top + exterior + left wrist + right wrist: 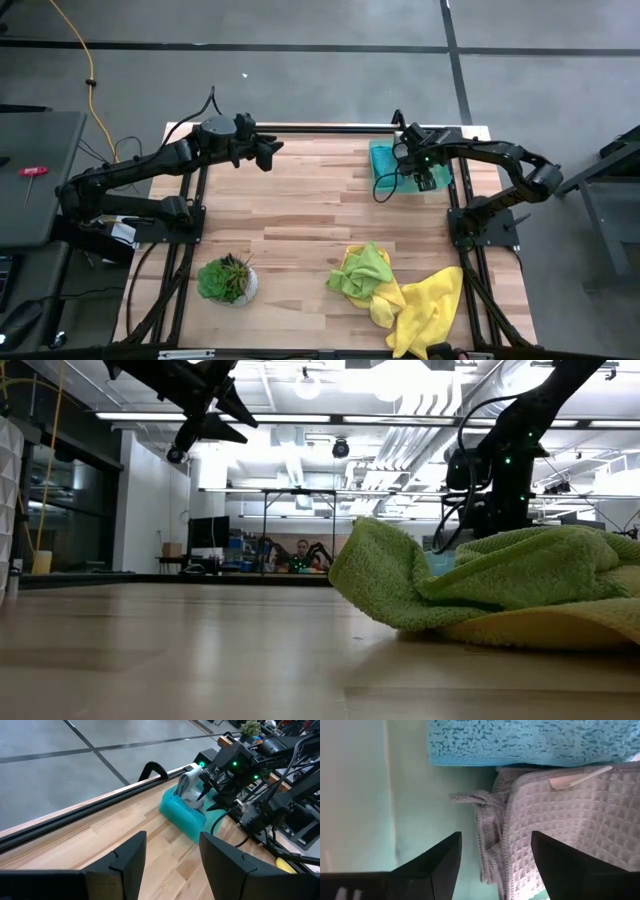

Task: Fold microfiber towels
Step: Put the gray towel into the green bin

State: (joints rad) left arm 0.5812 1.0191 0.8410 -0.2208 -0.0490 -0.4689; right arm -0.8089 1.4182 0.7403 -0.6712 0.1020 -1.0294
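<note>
The fingers (pixel 445 865) of the right gripper (pixel 425 172) stand apart with nothing between them, poised just above a pale grey-white waffle-weave towel (pixel 560 820) that lies on the green tray (pixel 410 795) at the far right corner of the surface (pixel 300 210); a folded teal towel (pixel 530 742) lies on the same tray, touching the grey-white one along one edge; seen from the left wrist, the teal towel (pixel 184 815) sits beside the black rail at the surface's far edge, with the grey-white cloth (pixel 187 787) bunched on top of it under the right gripper; the left gripper (pixel 266 152) hangs in the air over the far left part of the surface, well apart from the towels, its fingers (pixel 125 862) partly open and empty; near the front right, a lime green towel (pixel 362 270) lies crumpled, partly over a bright yellow towel (pixel 425 305) that spreads toward the front edge; a small potted plant (pixel 227 278) stands near the front left; in the low view the lime green towel (pixel 480 585) fills the foreground, the yellow one (pixel 540 628) showing beneath it.
</note>
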